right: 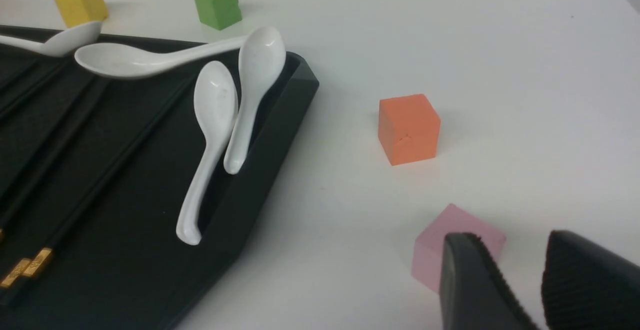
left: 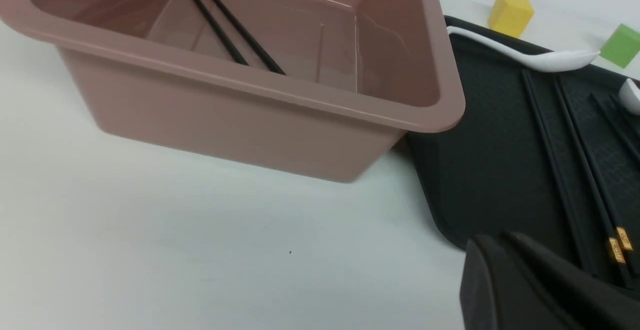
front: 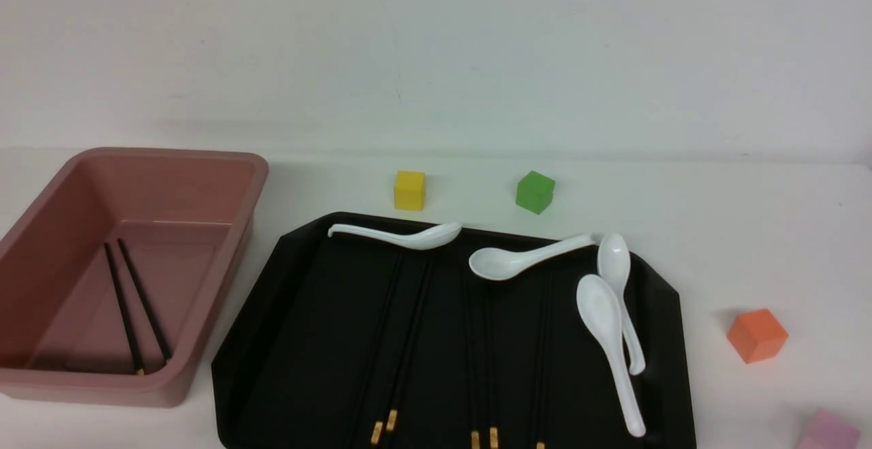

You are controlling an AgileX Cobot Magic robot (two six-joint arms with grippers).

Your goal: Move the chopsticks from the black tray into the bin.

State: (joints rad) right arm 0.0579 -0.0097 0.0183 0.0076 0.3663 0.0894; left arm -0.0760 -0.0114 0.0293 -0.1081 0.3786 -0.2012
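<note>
Your landmark is the black tray (front: 286, 340), sitting near the front of the white tabletop (front: 749, 231).

Bin (front: 41, 231): dusty-pink tub just off the tray's left edge, close but apart from it. One pair of chopsticks in the bin (front: 133, 306) lies on its floor, gold ends toward you, tips fanned slightly.

On the tray you have three more pairs of black chopsticks, lying roughly parallel, gold bands at the near rim: the left pair (front: 398, 340), the middle pair (front: 480, 353), the right pair (front: 541, 347). They are hard to pick out against the black surface.

Four white soup spoons share the tray: the far-left spoon (front: 402, 234) along the far rim, the centre spoon (front: 518, 258) with its bowl toward the middle, and the two right spoons (front: 616, 319) side by side against the right rim.

Off the tray: yellow cube (front: 409, 190) and green cube (front: 535, 192) beyond the far rim, orange cube (front: 756, 334) to the right, pink cube (front: 828, 430) nearer you than the orange one.

Left gripper (left: 505, 250): fingers pressed together, nothing between them, short of the tray's near-left corner.

Right gripper (right: 510, 270): fingers parted with a clear gap, holding nothing, over the bare table right of the tray, next to the pink cube.
</note>
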